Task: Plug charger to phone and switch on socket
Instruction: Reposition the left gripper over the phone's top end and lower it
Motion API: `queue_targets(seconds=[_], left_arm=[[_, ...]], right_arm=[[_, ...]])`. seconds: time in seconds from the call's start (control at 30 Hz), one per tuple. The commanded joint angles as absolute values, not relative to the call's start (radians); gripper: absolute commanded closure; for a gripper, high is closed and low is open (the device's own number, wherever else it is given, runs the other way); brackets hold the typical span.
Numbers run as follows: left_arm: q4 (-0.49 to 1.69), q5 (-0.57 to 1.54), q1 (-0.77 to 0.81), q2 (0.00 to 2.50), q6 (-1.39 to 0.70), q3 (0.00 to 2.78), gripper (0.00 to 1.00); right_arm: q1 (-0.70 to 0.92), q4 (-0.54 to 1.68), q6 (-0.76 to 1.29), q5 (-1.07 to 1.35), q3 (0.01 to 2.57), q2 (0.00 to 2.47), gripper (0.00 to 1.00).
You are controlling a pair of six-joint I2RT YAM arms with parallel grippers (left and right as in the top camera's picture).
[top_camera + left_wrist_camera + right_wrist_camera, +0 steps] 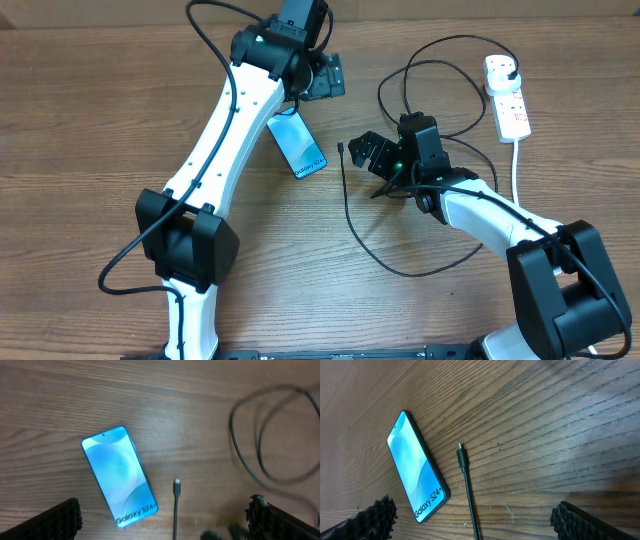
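The phone (297,145) lies flat on the wooden table, its light-blue screen up with "Galaxy S24" text. It also shows in the left wrist view (120,477) and the right wrist view (417,467). The charger cable's connector tip (342,148) lies free on the table just right of the phone, apart from it, and shows in both wrist views (176,485) (462,455). The thin black cable loops back to a black plug (507,68) in the white socket strip (510,105). My left gripper (325,75) (165,527) is open and empty above the phone. My right gripper (365,152) (475,527) is open and empty beside the cable tip.
The socket's thick white cord (516,165) runs down past my right arm. Loose cable loops (440,60) lie between the right gripper and the socket, and another loop (400,270) lies in front of the right arm.
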State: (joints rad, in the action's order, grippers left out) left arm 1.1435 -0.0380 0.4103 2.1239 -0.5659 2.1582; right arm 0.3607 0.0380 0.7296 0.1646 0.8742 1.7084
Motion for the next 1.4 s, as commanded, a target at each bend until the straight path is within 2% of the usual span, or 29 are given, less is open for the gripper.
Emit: queue_targets(seconds=[0.0,0.17,0.57,0.83,1.37], left_arm=[[1.144,-0.086,0.406,2.199,-0.725,2.179,0.00],[1.200,-0.086,0.409,2.277,-0.827,2.179,0.00],[1.253,-0.059,0.412,2.378,-0.923,2.179,0.00],[1.263,0.001,0.413,2.451,-0.923,2.179,0.00],[1.306,-0.045,0.406,2.479,-0.897,2.179,0.00]], right_arm=[[0.358,0.032,0.728,0.150,0.890,1.691,0.00],[0.358,0.033,0.728,0.150,0.890,1.691,0.00],[0.358,0.033,0.728,0.150,0.890,1.691,0.00],[0.358,0.033,0.728,0.150,0.890,1.691,0.00],[0.358,0.033,0.728,0.150,0.890,1.691,0.00]])
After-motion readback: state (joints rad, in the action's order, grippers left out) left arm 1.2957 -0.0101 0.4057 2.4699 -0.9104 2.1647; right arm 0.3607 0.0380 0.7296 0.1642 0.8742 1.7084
